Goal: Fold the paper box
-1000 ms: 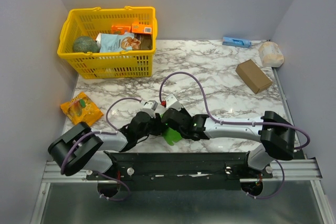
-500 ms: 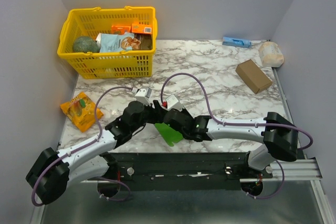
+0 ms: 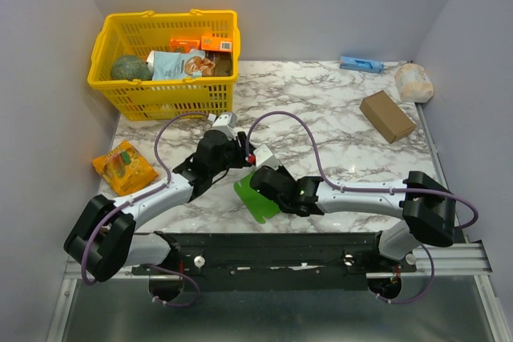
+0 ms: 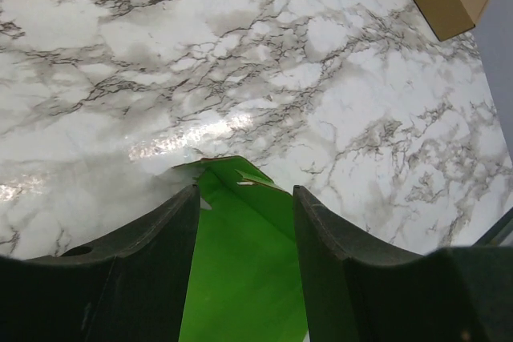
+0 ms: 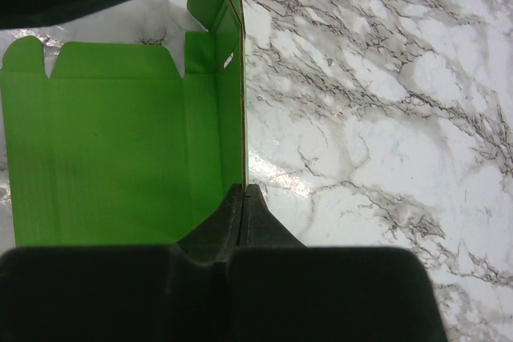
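Right gripper [image 5: 243, 191]: fingers pressed together, clamped on one edge of the paper box [image 5: 120, 150], whose bright green card spreads from that pinch as a broad creased panel with small flaps at its far end. Left gripper [image 4: 244, 191]: fingers [image 4: 164, 234] spread apart, poised over the same card, which shows in the gap between them; whether either finger touches it cannot be told. In the overhead view the paper box lies near the near edge of the marble counter [image 3: 337, 142], slightly left of the middle, with both wrists meeting above it, the left arm reaching in from the near left corner and the right arm from the near right corner. Purple cables loop from each wrist. Farther out: an orange packet [image 3: 124, 167] near the left edge; a yellow basket [image 3: 164, 98] holding assorted goods at the far left corner; a brown cardboard box [image 3: 387, 115] close to the right edge; a blue item [image 3: 360, 63] along the far edge; a pale wrapped object [image 3: 414, 82] at the far right corner.
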Controlling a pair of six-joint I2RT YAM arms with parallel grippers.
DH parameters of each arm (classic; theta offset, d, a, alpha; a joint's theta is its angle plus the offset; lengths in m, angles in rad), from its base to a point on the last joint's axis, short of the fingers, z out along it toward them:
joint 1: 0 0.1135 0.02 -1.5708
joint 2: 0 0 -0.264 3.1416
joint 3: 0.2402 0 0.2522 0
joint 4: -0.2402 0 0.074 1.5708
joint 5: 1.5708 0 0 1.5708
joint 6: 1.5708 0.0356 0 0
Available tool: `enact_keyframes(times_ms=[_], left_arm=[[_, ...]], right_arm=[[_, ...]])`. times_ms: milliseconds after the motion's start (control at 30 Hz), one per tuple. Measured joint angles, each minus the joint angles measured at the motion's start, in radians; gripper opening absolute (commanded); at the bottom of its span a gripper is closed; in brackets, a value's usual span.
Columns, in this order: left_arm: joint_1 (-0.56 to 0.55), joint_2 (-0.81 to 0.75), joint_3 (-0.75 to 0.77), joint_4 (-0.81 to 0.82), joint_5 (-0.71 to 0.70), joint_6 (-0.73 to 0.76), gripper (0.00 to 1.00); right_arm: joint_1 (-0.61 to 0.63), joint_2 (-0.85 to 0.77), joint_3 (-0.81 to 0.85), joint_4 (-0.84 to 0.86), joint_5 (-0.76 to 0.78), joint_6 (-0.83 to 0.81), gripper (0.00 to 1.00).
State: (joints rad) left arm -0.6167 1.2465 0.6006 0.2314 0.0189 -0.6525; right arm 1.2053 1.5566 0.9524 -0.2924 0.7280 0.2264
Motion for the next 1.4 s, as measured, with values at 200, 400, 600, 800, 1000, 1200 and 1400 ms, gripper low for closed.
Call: enact_keyframes(times_ms=[200,400,600,800,1000,1200,1400], left_arm=[[0.0,0.053,0.024,0.055,0.052,0.003,0.56],[0.0,0.11,0.032,0.098,0.105,0.007,0.52],[0.0,0.136,0.035,0.105,0.151,0.018,0.52],[-0.001,0.136,0.035,0.121,0.164,0.02,0.49],[-0.013,0.146,0.027,0.128,0.17,0.016,0.47],[-0.037,0.142,0.004,0.127,0.173,0.002,0.47],[-0.042,0.141,-0.001,0.132,0.181,-0.008,0.47]], right_arm=[[0.0,-0.001,0.0,0.0,0.0,0.0,0.0],[0.0,-0.002,-0.001,0.0,0.0,0.0,0.01],[0.0,-0.002,-0.001,0.0,0.0,0.001,0.0],[0.0,-0.002,-0.001,-0.001,0.0,0.001,0.01],[0.0,-0.002,-0.001,-0.015,0.003,0.001,0.01],[-0.001,-0.001,-0.001,-0.024,0.015,0.001,0.0],[-0.001,0.001,0.0,-0.024,0.018,0.001,0.01]])
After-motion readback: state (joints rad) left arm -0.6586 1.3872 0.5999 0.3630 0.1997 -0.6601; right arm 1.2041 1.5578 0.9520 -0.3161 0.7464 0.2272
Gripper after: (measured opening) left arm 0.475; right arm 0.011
